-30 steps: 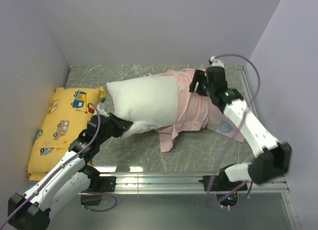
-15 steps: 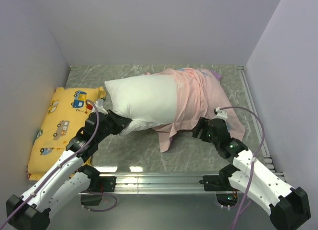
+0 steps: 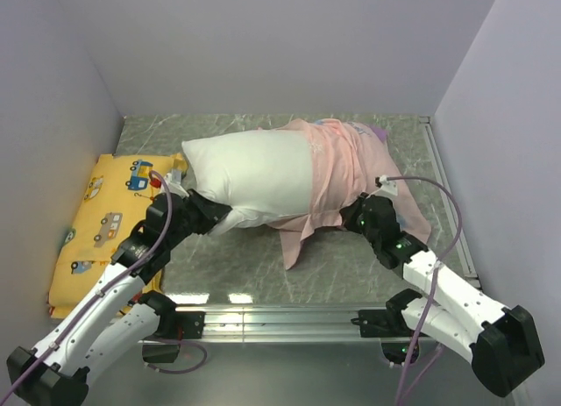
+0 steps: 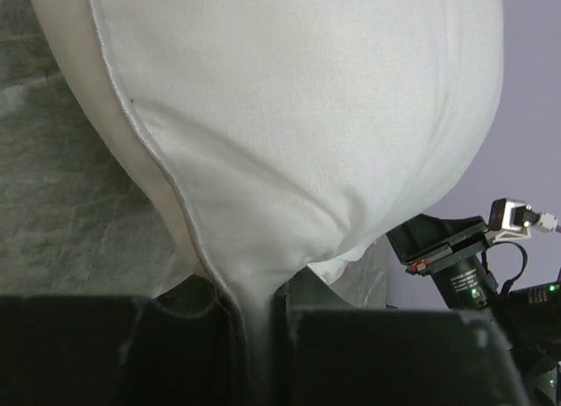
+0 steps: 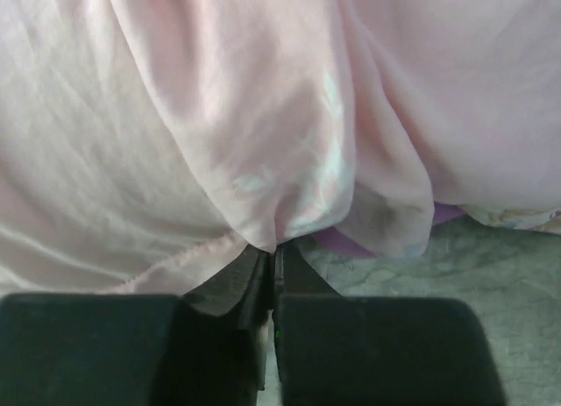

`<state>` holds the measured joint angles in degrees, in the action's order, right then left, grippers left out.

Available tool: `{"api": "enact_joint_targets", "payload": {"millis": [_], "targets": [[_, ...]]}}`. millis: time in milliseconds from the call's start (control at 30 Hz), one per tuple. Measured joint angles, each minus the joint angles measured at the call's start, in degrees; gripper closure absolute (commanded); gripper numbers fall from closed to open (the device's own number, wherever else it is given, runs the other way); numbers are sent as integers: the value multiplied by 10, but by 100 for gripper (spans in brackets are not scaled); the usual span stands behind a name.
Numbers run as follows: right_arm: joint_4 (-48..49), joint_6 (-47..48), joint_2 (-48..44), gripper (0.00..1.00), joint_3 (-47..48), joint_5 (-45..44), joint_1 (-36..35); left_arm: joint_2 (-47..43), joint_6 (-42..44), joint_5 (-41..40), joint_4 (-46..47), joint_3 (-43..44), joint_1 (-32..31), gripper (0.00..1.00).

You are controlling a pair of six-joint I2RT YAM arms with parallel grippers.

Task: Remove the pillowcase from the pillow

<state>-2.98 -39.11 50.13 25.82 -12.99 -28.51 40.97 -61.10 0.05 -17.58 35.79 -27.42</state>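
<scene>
1. Top external: right gripper [image 3: 355,215] has left the far end of the pillowcase [image 3: 337,165] and come round to its near hem. Its jaws have just snapped closed on the pale pink fabric.
   - The pillowcase is inside-out and bunched over the right end of the pillow [image 3: 254,174].
   - Well over half the pillow is already bare, with its free end pointing left toward the yellow cushion [image 3: 105,222].
   - Left gripper [image 3: 215,220] has risen slightly and is clamped on the pillow's near-left corner.
2. Left wrist: left gripper [image 4: 254,301] is nearly closed, with the seamed corner of the pillow [image 4: 298,117] squeezed between the fingers. The rest of the pillow bulges up and away. The hold looks solid.
3. Right wrist: right gripper [image 5: 273,274] has its jaws all but touching, with a gathered fold of the pillowcase [image 5: 263,117] pinched right at the hem. A sliver of the purple printed side shows underneath, and the table [image 5: 491,266] is at lower right.
4. My read: both anchors are now set, left on the pillow and right on the case. Next I'd draw the right arm off to the right while the left holds firm. The risk is that the thin pinch of fabric slips out.
</scene>
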Motion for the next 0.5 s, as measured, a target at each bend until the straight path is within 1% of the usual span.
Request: {"api": "enact_joint_targets", "payload": {"millis": [67,167,233,333,400,433,500], "targets": [[-24,4,11,100,28,-8,-1,0,7,0,-16,20,0,99],[-95,22,-10,100,97,-22,-2,1,23,-1,-39,70,-1,100],[-152,38,-32,100,170,-31,-3,4,39,-7,-50,121,-1,99],[-228,68,-42,100,313,-42,-5,20,62,-25,-63,201,-2,99],[-261,89,-26,100,410,-45,-6,37,74,-40,-63,254,-2,94],[-271,96,-15,100,443,-46,-6,47,77,-46,-64,276,-2,93],[-295,112,21,100,510,-45,-6,71,80,-55,-65,313,0,92]]}}
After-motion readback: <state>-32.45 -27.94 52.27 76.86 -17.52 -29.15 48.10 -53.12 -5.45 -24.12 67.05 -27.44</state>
